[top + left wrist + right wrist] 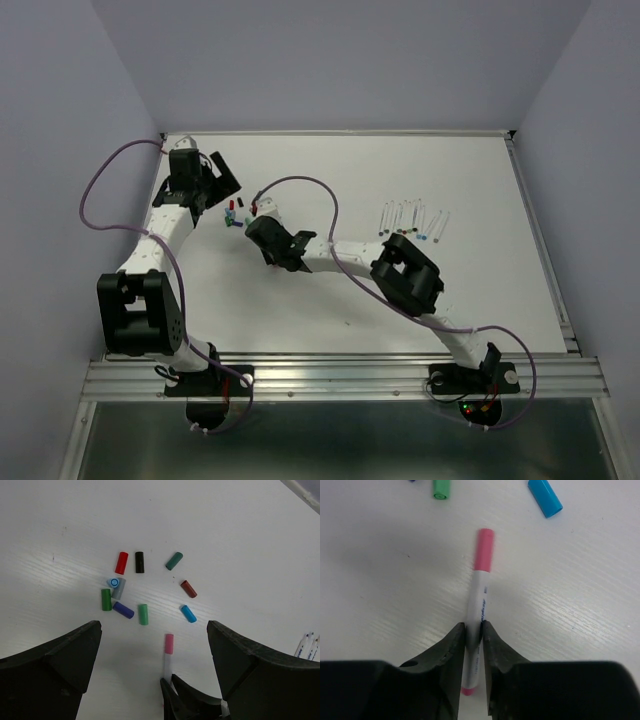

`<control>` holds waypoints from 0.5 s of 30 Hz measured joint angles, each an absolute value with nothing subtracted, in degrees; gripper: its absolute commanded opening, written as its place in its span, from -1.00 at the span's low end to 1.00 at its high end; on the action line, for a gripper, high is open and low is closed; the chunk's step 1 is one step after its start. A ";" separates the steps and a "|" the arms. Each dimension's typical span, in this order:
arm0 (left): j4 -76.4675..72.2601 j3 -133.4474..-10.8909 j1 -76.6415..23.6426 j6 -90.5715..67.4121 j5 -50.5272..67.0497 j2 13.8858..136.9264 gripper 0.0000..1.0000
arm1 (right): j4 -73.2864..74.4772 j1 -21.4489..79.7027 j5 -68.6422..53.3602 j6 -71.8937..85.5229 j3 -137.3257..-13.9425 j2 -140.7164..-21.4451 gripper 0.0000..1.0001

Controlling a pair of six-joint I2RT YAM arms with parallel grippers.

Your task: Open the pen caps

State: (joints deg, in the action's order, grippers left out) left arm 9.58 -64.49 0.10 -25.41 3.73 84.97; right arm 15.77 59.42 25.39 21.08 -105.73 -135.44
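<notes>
- Matte black left gripper (pixel 152 626) hangs with its broad, wedge-shaped fingers spread fully wide, holding nothing.
- At its twelve o'clock, loose caps (pixel 139 562) lie scattered on the white, faintly grained table (pixel 240 525). They are short, smooth plastic cylinders in red, black, teal, brown, blue, green and purple.
- At the cluster's six o'clock, the right gripper (pixel 473 632) pinches its tapered black fingers tight on the barrel of a slim white pen (pixel 479 597).
- Its rounded pink cap (pixel 484 550) sits on the pen's far end, pointing to twelve o'clock.
- Other thin white pens (pixel 415 218) lie in a row at the right gripper's three o'clock, well apart.
</notes>
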 measured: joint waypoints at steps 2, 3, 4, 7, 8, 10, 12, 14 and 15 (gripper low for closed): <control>9.52 -64.49 0.56 -25.43 3.95 84.95 0.98 | 15.03 59.53 25.71 21.39 -104.44 -134.78 -0.74; 9.45 -64.49 0.80 -25.43 4.12 84.95 0.98 | 14.81 59.53 25.87 21.61 -104.07 -134.61 -0.85; 9.43 -64.49 0.89 -25.43 4.12 84.95 0.98 | 14.57 59.53 26.06 21.71 -103.63 -134.34 -0.89; 9.26 -64.49 1.06 -25.41 4.67 84.95 0.98 | 14.15 59.53 26.61 21.85 -102.43 -133.64 -0.99; 9.23 -64.49 1.08 -25.41 4.99 84.97 0.98 | 14.09 59.53 26.85 21.87 -101.86 -133.32 -0.99; 9.19 -64.49 1.08 -25.39 6.04 84.95 0.98 | 13.41 59.46 27.42 21.85 -99.59 -131.96 -0.99; 8.60 -64.23 1.13 -25.34 7.97 84.95 0.98 | 12.47 58.94 27.24 21.37 -95.26 -129.08 -0.99; 7.92 -63.79 1.13 -25.30 9.72 84.88 0.98 | 11.57 57.95 25.87 21.04 -90.48 -125.84 -0.99; 6.98 -63.24 1.13 -25.23 11.42 84.75 0.98 | 10.72 57.17 24.45 20.82 -87.53 -123.63 -0.98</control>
State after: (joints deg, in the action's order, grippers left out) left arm 6.98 -63.24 1.13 -25.23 11.42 84.75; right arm 10.72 57.17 24.45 20.82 -87.53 -123.63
